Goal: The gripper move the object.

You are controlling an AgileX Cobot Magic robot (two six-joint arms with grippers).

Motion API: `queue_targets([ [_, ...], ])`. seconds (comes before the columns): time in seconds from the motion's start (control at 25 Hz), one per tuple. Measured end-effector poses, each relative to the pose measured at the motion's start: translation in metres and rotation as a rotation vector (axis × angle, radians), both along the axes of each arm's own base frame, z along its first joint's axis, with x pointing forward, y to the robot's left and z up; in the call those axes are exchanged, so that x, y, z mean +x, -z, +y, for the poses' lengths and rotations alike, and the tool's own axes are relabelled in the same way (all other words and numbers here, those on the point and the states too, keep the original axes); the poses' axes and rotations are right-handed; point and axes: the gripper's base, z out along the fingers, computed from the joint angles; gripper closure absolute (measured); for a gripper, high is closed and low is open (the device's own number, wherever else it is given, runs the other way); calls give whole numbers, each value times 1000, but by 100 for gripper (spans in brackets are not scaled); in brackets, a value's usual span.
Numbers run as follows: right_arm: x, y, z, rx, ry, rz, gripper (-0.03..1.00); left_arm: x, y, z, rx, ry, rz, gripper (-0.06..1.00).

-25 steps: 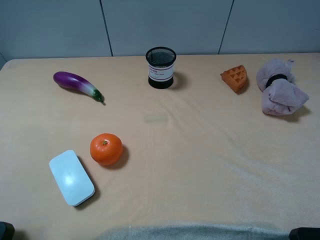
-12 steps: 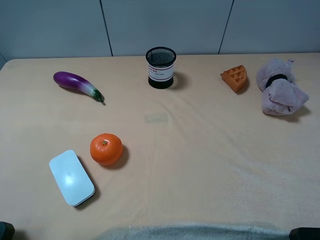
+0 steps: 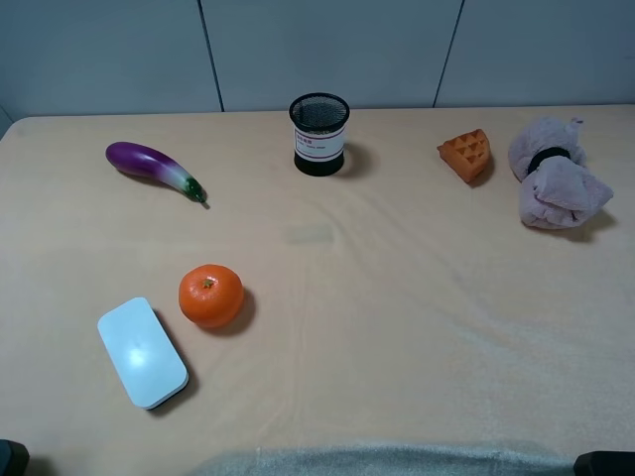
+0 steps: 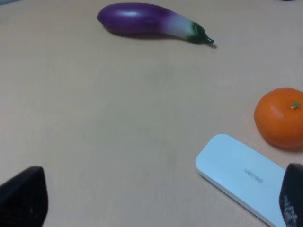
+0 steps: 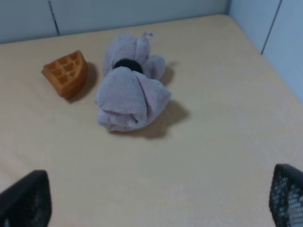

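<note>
Orange fruit (image 3: 210, 295) resting on the tan bench (image 3: 397, 297), just beside the white flat case (image 3: 142, 351), well apart from the eggplant (image 3: 154, 167) and mesh cup (image 3: 318, 134). Left tool (image 4: 156, 201) and right tool (image 5: 156, 198): fingers spread wide, empty, away from the fruit.

The tan table (image 3: 397, 297) bears an orange (image 3: 210, 295), eggplant (image 3: 154, 167), white case (image 3: 142, 351), mesh cup (image 3: 318, 133), waffle wedge (image 3: 466, 155), cloth bundle (image 3: 556, 184).

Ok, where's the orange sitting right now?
In the exterior high view the orange sits on the table's front left area, just beside the white case and nearer the camera than the eggplant. No pincer is touching it.
</note>
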Motion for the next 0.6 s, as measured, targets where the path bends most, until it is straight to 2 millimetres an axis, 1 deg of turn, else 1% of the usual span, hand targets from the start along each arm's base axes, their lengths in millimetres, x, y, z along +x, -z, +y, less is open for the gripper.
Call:
queue_targets([
  [0.24,0,0,0,-2,-1,0,28,0,0,3,36,-23,-2,-3],
  [0.6,0,0,0,-2,-1,0,28,0,0,3,36,-23,-2,-3],
])
